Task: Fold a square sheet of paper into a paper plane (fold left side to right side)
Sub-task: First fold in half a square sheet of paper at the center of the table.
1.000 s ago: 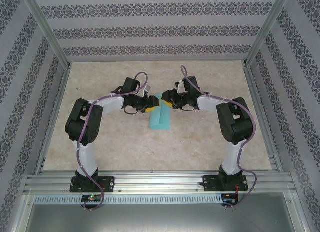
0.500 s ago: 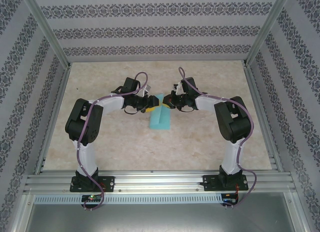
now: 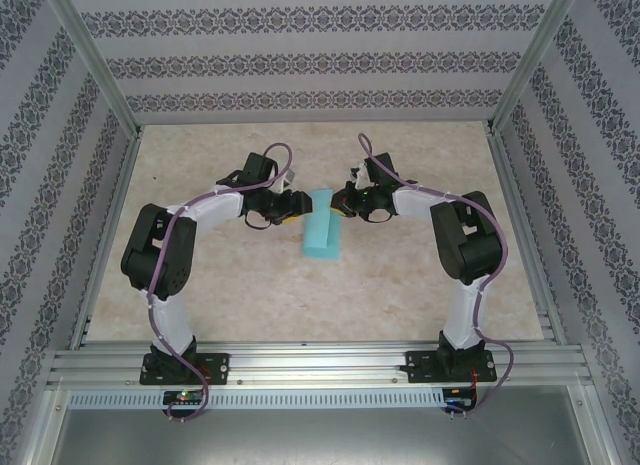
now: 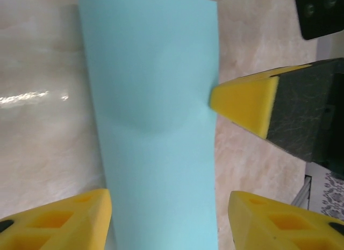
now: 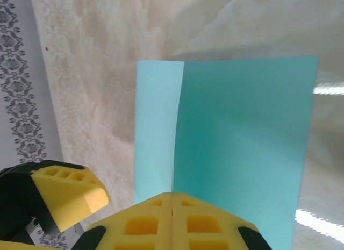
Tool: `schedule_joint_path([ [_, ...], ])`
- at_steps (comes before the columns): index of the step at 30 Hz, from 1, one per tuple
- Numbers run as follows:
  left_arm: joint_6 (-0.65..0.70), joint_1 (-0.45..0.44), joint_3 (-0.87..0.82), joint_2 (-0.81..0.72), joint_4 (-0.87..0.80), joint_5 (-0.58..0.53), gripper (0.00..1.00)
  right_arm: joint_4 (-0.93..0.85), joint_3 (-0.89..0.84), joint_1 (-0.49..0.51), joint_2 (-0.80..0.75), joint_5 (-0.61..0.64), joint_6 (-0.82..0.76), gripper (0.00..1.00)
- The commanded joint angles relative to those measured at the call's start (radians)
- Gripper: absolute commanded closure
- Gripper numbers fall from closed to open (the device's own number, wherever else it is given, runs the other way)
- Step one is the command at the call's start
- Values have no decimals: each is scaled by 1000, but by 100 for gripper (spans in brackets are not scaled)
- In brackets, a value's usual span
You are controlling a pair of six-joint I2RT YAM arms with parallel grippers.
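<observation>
While the left claw [image 4: 169, 220] stands open, its yellow fingers [image 4: 59, 220] on either side of the folded teal sheet of paper [image 4: 156, 126], the right claw [image 5: 172, 199] is closed. Its tip touches the sheet's edge just ahead of the left claw; whether it pinches paper is unclear.
</observation>
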Motion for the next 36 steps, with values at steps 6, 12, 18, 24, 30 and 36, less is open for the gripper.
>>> schedule_joint_path([
  [6, 7, -46, 26, 78, -7, -9, 45, -76, 38, -10, 37, 61, -70, 100],
  [12, 11, -70, 69, 129, -38, -42, 52, -74, 38, -11, 49, 61, -73, 100],
  [18, 15, -84, 84, 150, -61, -75, 54, -79, 39, -17, 44, 68, -81, 93],
  [24, 25, -99, 117, 169, -115, -106, 55, -91, -6, -49, -34, 95, -107, 73],
  [30, 24, -119, 156, 173, -183, -152, 53, -139, -80, -92, -127, 129, -148, 69],
  [36, 12, -128, 185, 184, -229, -192, 50, -138, -149, -103, -178, 146, -162, 69],
])
